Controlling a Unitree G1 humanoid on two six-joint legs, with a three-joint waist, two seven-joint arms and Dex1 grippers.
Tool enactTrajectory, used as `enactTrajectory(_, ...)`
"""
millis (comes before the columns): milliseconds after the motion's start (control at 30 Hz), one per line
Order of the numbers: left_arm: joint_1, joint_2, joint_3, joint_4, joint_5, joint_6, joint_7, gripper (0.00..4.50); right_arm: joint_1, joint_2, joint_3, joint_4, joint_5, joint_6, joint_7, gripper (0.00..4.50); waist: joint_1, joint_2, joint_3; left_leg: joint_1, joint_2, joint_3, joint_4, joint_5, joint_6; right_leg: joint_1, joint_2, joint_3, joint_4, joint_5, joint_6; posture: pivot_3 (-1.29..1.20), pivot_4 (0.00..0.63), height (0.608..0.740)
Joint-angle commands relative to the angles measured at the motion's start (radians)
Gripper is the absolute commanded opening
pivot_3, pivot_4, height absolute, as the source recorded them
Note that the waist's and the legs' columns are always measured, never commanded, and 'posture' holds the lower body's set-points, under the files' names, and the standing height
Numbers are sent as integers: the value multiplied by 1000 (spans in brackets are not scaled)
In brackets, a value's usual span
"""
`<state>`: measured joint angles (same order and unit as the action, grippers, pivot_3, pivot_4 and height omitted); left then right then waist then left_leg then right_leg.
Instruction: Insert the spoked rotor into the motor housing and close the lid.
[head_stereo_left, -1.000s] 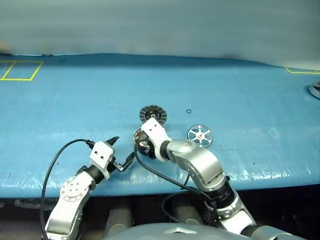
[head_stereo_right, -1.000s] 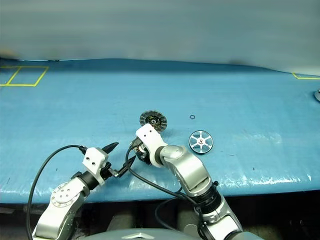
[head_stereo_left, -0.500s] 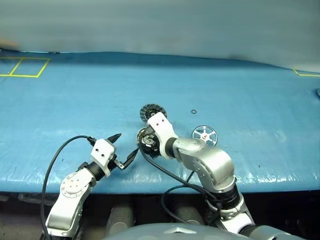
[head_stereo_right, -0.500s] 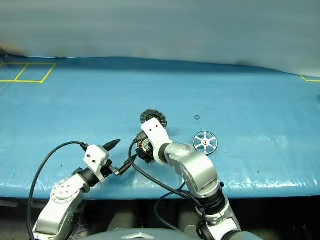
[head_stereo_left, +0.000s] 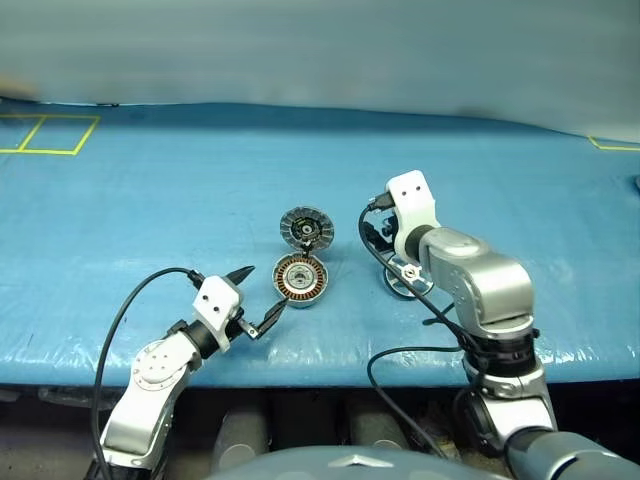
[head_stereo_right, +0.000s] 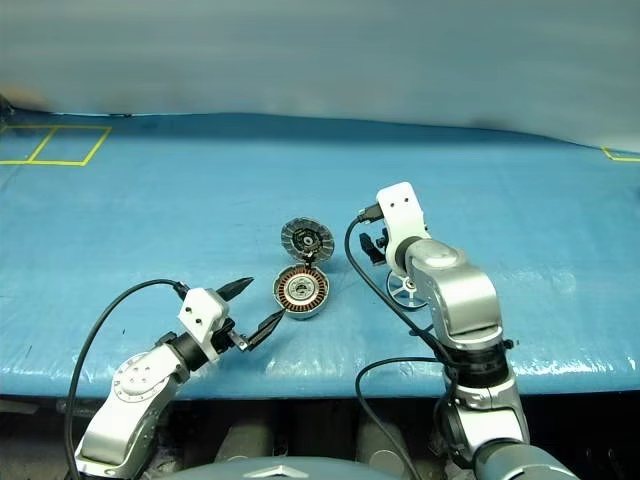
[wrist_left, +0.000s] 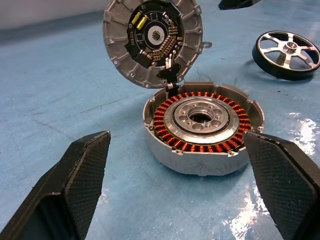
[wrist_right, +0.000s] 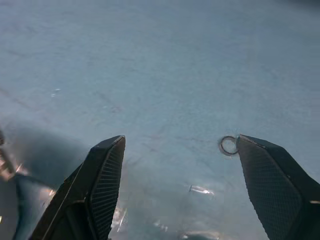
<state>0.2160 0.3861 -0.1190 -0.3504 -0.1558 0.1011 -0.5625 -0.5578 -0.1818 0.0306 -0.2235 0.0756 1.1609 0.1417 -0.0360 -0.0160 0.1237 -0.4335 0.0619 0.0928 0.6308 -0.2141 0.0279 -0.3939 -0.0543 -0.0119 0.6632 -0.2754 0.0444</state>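
The motor housing (head_stereo_left: 301, 281) lies open side up on the blue table, its copper windings showing (wrist_left: 202, 125). Just behind it the lid (head_stereo_left: 306, 228) rests tilted, ribbed inner face and dark centre towards me (wrist_left: 152, 40). The spoked rotor (wrist_left: 285, 47) lies flat to the housing's right, partly hidden behind my right arm in the head views (head_stereo_left: 403, 284). My left gripper (head_stereo_left: 257, 294) is open just in front-left of the housing, one finger to each side of it (wrist_left: 175, 140), not touching. My right gripper (wrist_right: 181, 141) is open and empty, raised above the table beyond the rotor.
A tiny black ring (wrist_right: 229, 145) lies on the table close to the right gripper's fingertip. Yellow tape squares (head_stereo_left: 45, 135) mark the far left corner. The table's front edge (head_stereo_left: 320, 365) runs nearer to me than both wrists.
My right arm has lifted away from the housing and swung right and forward, uncovering the housing. The left gripper has stayed nearly where it was.
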Motion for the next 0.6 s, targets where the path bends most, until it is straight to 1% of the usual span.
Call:
enactTrajectory(33, -8, -13, -39, -15, 12, -21, -4, 4500, -75, 64, -58, 228, -31, -186, -104, 3719, 1, 0, 0, 0, 0, 0, 0, 0, 0, 0, 0, 0, 0, 0, 0, 0, 150, 740)
enactTrajectory(167, -6, -23, -61, -21, 9, -18, -2, 4500, -142, 90, -65, 455, -70, -331, -183, 3719, 5, 1, 1, -1, 0, 0, 0, 0, 0, 0, 0, 1, 0, 1, 2, 0, 150, 740)
enactTrajectory(267, 7, -26, -78, -31, 11, -11, -6, 4500, -185, 115, -120, 589, -54, -414, -247, 3719, 5, 2, 1, -2, 0, 1, 0, 0, 0, -1, 0, 2, 0, 1, 3, 0, 150, 740)
enactTrajectory(467, 17, -28, -83, -33, 11, -13, -6, 4500, -210, 148, -210, 697, -18, -530, -332, 3719, 4, 4, 3, -1, 1, 1, 0, 1, 0, -1, 0, 2, 1, 2, 3, 0, 150, 740)
enactTrajectory(600, 18, -29, -90, -30, 13, -16, -7, 4500, -209, 158, -247, 723, 4, -556, -355, 3719, 2, 4, 3, -1, 1, 1, 0, 1, 0, -1, 0, 2, 2, 2, 3, 0, 150, 740)
